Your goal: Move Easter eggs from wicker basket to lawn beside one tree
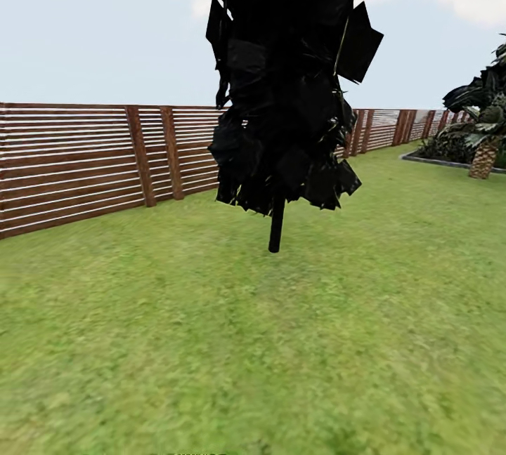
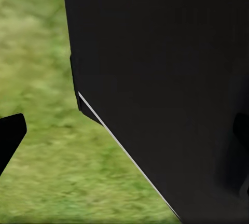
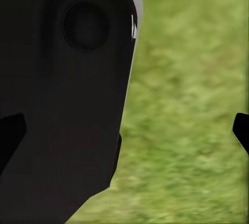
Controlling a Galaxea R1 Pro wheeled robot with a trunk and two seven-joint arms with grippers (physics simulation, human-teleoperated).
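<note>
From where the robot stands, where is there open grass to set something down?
Open lawn spreads in front of the near-black conifer, around its trunk, and right toward the bordered bed of bushes. Behind and left, the wooden fence closes it off.

Even, bright daylight with a pale, hazy sky (image 1: 105,27) — no cast shadows on the lawn (image 1: 211,343). The conifer (image 1: 288,83) renders near-black, without detail. Near grass smears soft in the head view; both wrist views show blurred grass behind flat black, unlit robot parts (image 2: 166,79).
</note>
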